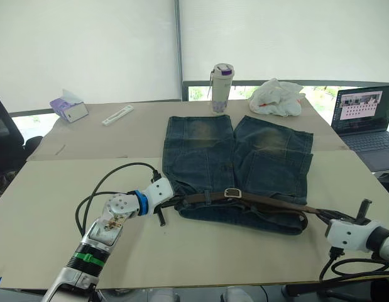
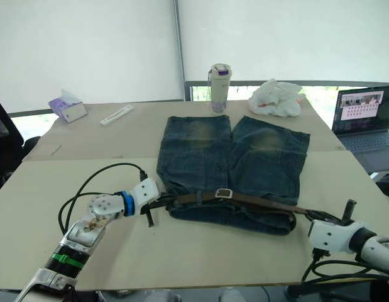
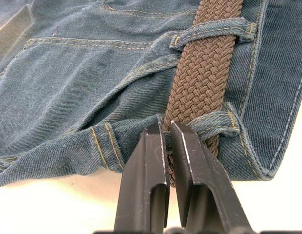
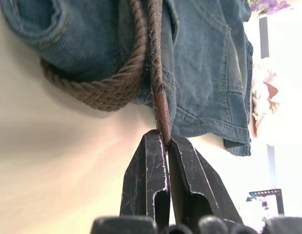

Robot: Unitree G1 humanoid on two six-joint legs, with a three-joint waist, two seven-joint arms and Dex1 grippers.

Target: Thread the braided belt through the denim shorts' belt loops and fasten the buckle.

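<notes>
The denim shorts (image 1: pixel 207 151) lie flat on the table (image 1: pixel 68 182), waistband nearest me. The braided belt (image 1: pixel 269 202) runs along the waistband with its silver buckle (image 1: pixel 232 193) near the middle. In the left wrist view the belt (image 3: pixel 204 73) passes under two belt loops (image 3: pixel 214 30). My left gripper (image 3: pixel 166 134) is shut on the strap at the nearer loop (image 3: pixel 211 122), at the waistband's left end (image 1: pixel 176 201). At the right end the belt curls round the waistband corner (image 4: pixel 111 92). My right gripper (image 4: pixel 164 139) is shut on its brown tip (image 4: pixel 161 109), just off the shorts (image 1: pixel 323 216).
Beyond the shorts stand a bottle with a purple lid (image 1: pixel 222 87) and a crumpled white bag (image 1: pixel 277 97). An open laptop (image 1: pixel 367 119) sits at the far right. A tissue box (image 1: pixel 68 108) and a flat white stick (image 1: pixel 117 115) lie at the far left.
</notes>
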